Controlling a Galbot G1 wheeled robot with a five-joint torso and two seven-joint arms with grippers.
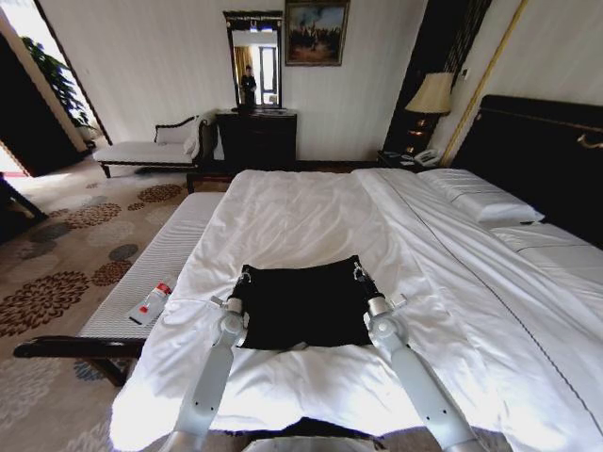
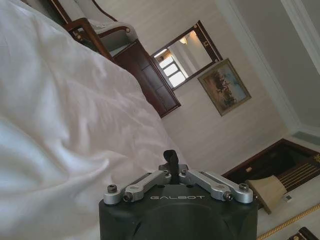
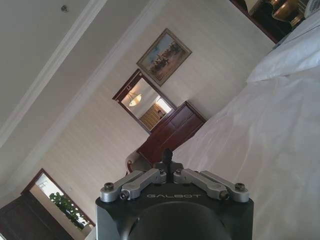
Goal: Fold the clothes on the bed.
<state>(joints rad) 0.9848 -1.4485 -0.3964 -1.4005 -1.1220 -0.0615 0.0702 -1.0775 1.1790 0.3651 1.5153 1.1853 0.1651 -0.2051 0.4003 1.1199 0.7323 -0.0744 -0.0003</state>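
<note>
The clothes, one black T-shirt, hang from both grippers as a dark rectangle over the near part of the white bed. My left gripper is at the shirt's far left corner and my right gripper at its far right corner. The far edge runs straight between them. In the left wrist view the left gripper has its black fingers pressed together above the white duvet. The right gripper looks the same in the right wrist view, beside the bedding. The lettering on the grippers is visible.
A pale upholstered bench stands along the bed's left side with a small bottle on it. Pillows and the dark headboard are on the right. A chaise, a dresser and a lamp line the far wall.
</note>
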